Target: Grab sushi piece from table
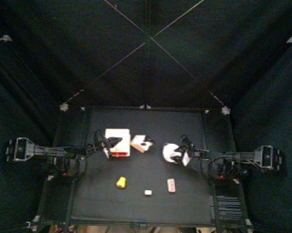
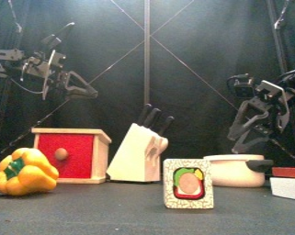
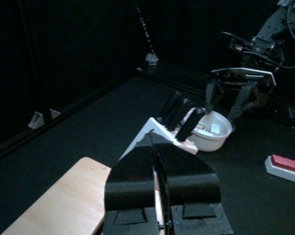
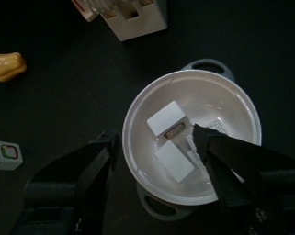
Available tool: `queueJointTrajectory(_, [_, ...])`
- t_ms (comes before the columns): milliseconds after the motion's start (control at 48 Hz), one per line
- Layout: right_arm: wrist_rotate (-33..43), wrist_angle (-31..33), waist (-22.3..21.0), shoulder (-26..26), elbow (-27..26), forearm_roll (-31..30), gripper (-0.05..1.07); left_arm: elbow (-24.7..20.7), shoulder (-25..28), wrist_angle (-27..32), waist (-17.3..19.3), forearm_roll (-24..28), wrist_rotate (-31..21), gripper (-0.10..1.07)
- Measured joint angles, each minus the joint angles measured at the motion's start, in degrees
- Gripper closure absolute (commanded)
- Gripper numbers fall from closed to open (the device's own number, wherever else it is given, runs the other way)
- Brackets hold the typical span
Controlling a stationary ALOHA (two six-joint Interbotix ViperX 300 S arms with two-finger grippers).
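Tabletop (image 1: 99, 187): matte black and square, carrying every item listed below.
Red box (image 2: 73, 154): a wooden-topped box with a red front and round knob, standing just beside the knife block on its left as the front view showed it.
Knife block (image 2: 139, 154): pale wood, dark handles sticking up, the landmark near the tabletop's middle.
White pot (image 4: 193, 131): a two-handled white bowl-like pot, right of the knife block, with white packets lying inside.
Yellow pepper (image 2: 23, 173): forward and left of the knife block, in front of the red box.
Sushi piece (image 2: 187, 184): a square roll with a white rim and pinkish-tan centre, standing on edge forward of the knife block, between block and pot, apart from both tools.
Pink-and-white block (image 2: 289, 183): far right of the knife block, at the front view's edge.
Left tool (image 3: 158, 188): raised left of the knife block, above the red box, its jaws pressed together on nothing.
Right tool (image 4: 162, 156): hanging directly over the white pot, jaws spread wide, holding nothing.
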Motion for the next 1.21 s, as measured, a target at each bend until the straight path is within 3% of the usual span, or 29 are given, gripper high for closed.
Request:
queueJointTrajectory(479, [0.0, 0.0, 1.7, 0.3, -2.2, -0.5, 0.08, 0.1, 0.0, 0.0, 0.0, 0.0, 0.0, 0.76])
queueJointTrajectory(688, [-0.7, 1.8, 8.2, 1.8, -4.6, -1.9, 0.08, 0.1, 0.0, 0.0, 0.0, 0.0, 0.0, 0.76])
queueJointTrajectory(854, [-0.6, 4.4, 14.7, 4.5, -8.0, -6.8, 0.08, 0.1, 0.0, 0.0, -0.1, 0.1, 0.0, 0.76])
queueJointTrajectory(1208, [-0.3, 8.4, 25.4, 13.9, -18.3, -14.6, 0.08, 0.0, 0.0, 0.0, -0.1, 0.1, 0.1, 0.76])
